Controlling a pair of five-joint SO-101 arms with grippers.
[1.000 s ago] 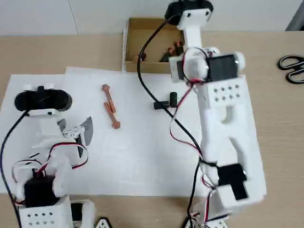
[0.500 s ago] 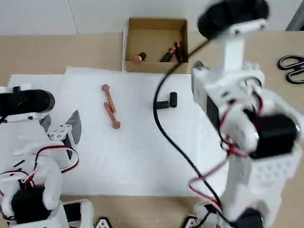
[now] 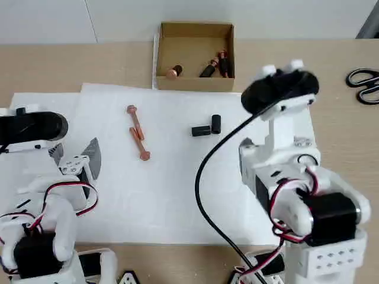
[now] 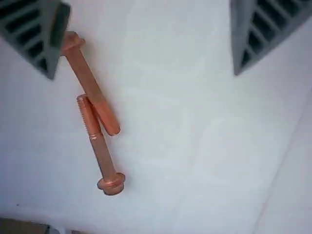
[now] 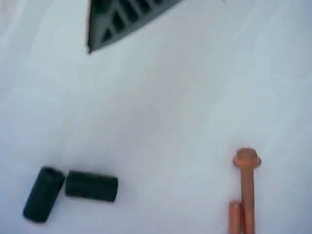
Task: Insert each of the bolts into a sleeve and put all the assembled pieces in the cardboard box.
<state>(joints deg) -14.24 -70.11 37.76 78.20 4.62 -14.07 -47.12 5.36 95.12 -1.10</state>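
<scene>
bolts (image 4: 90,80) lie touching on white paper (image 4: 204,146) near the left gripper (image 4: 144,73), jaws spread; for the right gripper (image 5: 127,22) i cannot tell.

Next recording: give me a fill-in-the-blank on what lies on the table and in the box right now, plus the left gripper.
1. On the white paper lie ___ loose copper bolts.
2. The two empty sleeves near them are ___ in colour.
3. The assembled pieces lie ___ the cardboard box.
4. The left gripper is ___ and holds nothing.

Missing words: two; black; inside; open.
</scene>
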